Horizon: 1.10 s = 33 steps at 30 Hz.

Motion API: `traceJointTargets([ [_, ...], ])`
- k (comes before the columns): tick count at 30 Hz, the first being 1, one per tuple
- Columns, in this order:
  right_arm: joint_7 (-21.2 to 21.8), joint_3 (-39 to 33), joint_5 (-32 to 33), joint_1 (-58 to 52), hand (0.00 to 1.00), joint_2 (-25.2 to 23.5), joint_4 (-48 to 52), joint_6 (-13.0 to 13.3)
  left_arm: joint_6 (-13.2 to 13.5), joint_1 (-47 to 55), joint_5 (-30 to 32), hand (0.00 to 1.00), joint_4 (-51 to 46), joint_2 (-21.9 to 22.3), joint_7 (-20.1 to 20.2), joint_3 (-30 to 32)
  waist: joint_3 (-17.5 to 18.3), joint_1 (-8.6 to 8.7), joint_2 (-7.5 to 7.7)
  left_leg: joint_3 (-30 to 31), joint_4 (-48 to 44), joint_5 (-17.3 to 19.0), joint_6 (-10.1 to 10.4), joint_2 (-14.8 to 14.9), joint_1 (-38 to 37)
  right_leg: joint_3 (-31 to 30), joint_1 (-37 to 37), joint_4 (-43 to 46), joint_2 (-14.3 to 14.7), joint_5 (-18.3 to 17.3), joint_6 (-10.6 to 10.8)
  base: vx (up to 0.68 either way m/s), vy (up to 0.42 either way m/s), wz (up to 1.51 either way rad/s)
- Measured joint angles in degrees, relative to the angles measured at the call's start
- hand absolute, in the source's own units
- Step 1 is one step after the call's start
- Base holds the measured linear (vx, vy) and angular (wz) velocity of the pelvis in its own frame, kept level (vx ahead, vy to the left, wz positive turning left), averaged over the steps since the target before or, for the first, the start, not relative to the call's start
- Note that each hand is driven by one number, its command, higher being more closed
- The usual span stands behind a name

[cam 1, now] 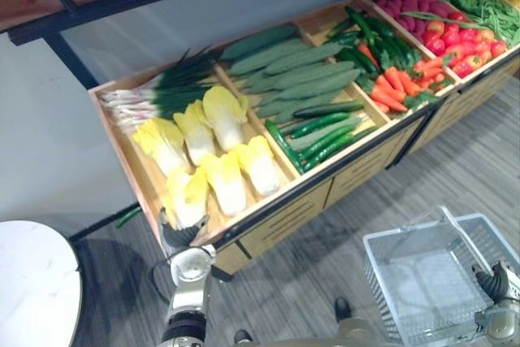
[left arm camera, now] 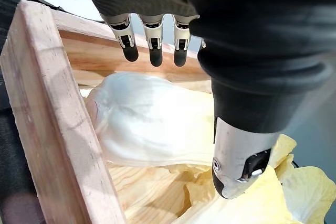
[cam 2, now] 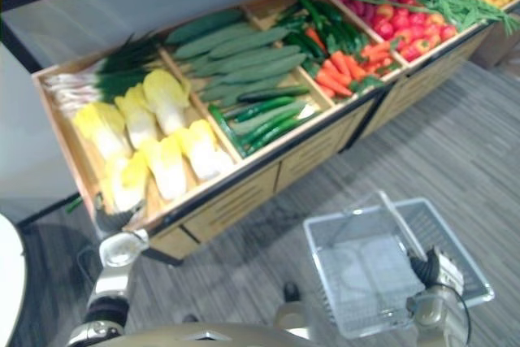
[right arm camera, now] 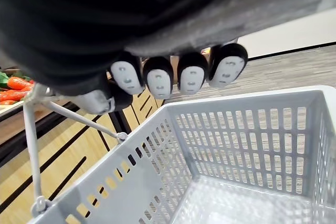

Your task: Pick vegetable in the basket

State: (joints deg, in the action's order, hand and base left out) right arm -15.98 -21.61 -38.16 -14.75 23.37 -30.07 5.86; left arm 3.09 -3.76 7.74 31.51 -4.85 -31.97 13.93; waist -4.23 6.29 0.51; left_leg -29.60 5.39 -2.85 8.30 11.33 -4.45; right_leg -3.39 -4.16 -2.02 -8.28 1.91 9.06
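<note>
Right, my left hand [left arm camera: 153,43] hangs over the near left corner of the wooden counter [cam 1: 276,210], fingers straight and the thumb spread apart, gripping nothing. Directly beneath it lies a pale yellow cabbage [left arm camera: 152,124], resting in the end compartment against the wooden rim; I cannot tell whether the thumb touches its leaves. More cabbages lie beside it, with green onions [cam 1: 154,95] behind them and cucumbers [cam 1: 321,127] in the next compartment. Carrots [cam 1: 394,87] and tomatoes [cam 1: 463,46] lie farther to the right. My right hand [right arm camera: 157,80] is curled round the handle [right arm camera: 31,129] of the grey basket [right arm camera: 247,135], which hangs in front of the counter, well apart from the cabbage.
</note>
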Motion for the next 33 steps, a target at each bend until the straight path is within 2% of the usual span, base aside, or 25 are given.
traceJointTargets([
  [1, 0.0, 0.0, 0.0, 0.0, 1.00, 0.0, 0.0, 0.0, -0.2, -0.9, 0.1, 0.00, 1.6, -0.2, -0.5, 0.1, 0.3, 0.00, -0.46, 0.0, 0.0, 0.0, 0.0, 0.1, 0.2, 0.0, -0.2, 0.0, 0.1, 0.2, 0.1, 0.03, -0.029, -0.04],
  [2, 0.0, 0.0, 0.0, 0.1, 1.00, 0.0, 0.0, 0.0, -0.6, -1.4, 0.1, 0.00, 2.5, -0.2, -0.6, 0.1, 0.0, 0.02, -0.06, 0.0, 0.0, 0.0, 0.0, 0.1, 0.4, -0.1, -0.5, 0.0, 0.2, 0.2, 0.1, 0.03, -0.022, -0.05],
  [7, -0.3, 1.2, 0.1, 1.0, 1.00, 0.0, 0.0, 0.5, -1.3, -2.6, 0.3, 0.00, 7.0, -0.3, -1.1, 1.2, -0.1, 1.25, -0.08, -0.2, 0.0, 0.2, 0.2, 0.1, 0.4, -0.4, -0.8, 0.0, 0.2, 0.3, 0.1, 0.02, -0.014, -0.05],
  [12, -1.5, 2.3, 0.4, 2.2, 1.00, 0.1, 0.0, 1.5, -2.2, -5.7, 3.1, 0.00, 11.2, -2.2, -2.2, 2.3, -1.2, 1.23, -0.17, -1.6, 0.0, 0.2, 0.3, 0.1, 1.4, -1.9, -2.9, 0.0, 0.4, 0.7, 0.1, -0.01, -0.014, -0.15],
  [19, -2.5, 6.3, 0.7, 3.0, 1.00, 2.6, 0.0, 2.5, -3.8, -8.0, 8.9, 0.00, 15.8, -2.7, -6.5, 2.5, -2.8, 1.32, -0.97, -3.1, 0.0, 0.4, 0.6, 0.4, 1.4, -3.2, -4.0, 0.1, 1.0, 0.9, 0.1, 0.02, -0.020, -0.12],
  [29, -4.0, 9.6, 0.9, 4.5, 1.00, 3.8, 0.0, 4.6, -5.3, -10.3, 11.1, 0.00, 20.2, -3.3, -7.9, 3.4, -3.3, 1.32, -1.21, -4.4, 0.0, 0.6, 0.8, 0.4, 1.6, -4.1, -4.8, -0.9, 1.2, 1.2, -0.1, 0.00, -0.020, -0.07],
  [30, -4.0, 10.2, 0.9, 4.6, 1.00, 4.3, 0.0, 4.7, -5.6, -10.7, 11.3, 1.00, 20.7, -3.5, -7.9, 3.4, -3.3, 1.32, -1.20, -4.4, 0.0, 0.6, 0.9, 0.4, 1.6, -4.1, -4.8, -1.0, 1.2, 1.2, -0.1, -0.01, -0.023, -0.03],
  [33, -4.1, 11.1, 0.9, 4.7, 1.00, 5.1, 0.0, 4.9, -5.9, -11.1, 12.1, 1.00, 21.2, -3.9, -8.3, 3.4, -3.3, 1.28, -1.19, -4.5, 0.0, 0.7, 1.0, 0.5, 1.6, -4.1, -4.8, -1.3, 1.2, 1.2, -0.1, 0.00, 0.000, 0.00],
])
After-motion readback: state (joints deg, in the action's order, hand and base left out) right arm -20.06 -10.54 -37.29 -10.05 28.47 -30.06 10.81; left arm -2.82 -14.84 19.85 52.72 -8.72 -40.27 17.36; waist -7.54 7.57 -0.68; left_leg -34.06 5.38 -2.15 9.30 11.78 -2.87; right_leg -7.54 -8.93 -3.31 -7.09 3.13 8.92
